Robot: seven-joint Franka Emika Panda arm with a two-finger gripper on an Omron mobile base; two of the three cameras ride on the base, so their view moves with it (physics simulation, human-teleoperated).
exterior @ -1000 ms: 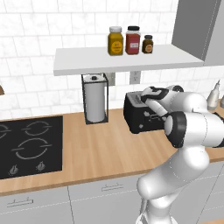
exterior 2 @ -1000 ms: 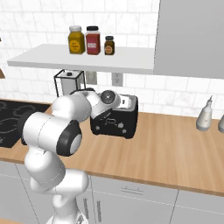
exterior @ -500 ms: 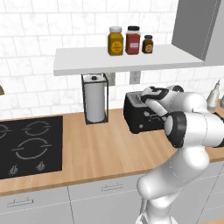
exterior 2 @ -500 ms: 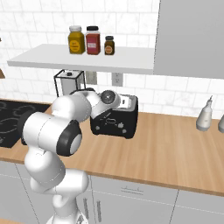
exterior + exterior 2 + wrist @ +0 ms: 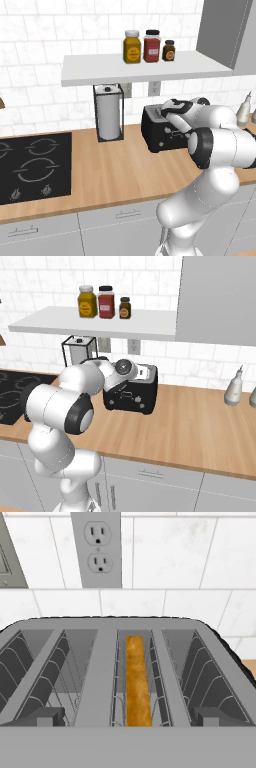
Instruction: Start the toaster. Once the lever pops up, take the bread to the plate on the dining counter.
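The gripper (image 5: pixel 128 719), jaws spread wide and empty, is held just above the black toaster (image 5: pixel 162 131) on the wooden tabletop (image 5: pixel 110 170), where the bread (image 5: pixel 137 679) is seen upright in a slot.

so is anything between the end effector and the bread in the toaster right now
Nothing visible. In the hand view the bread stands on edge in one slot of the toaster, its top crust exposed, and the view down onto it is unobstructed. The slot's wire guides flank the slice closely on both sides.
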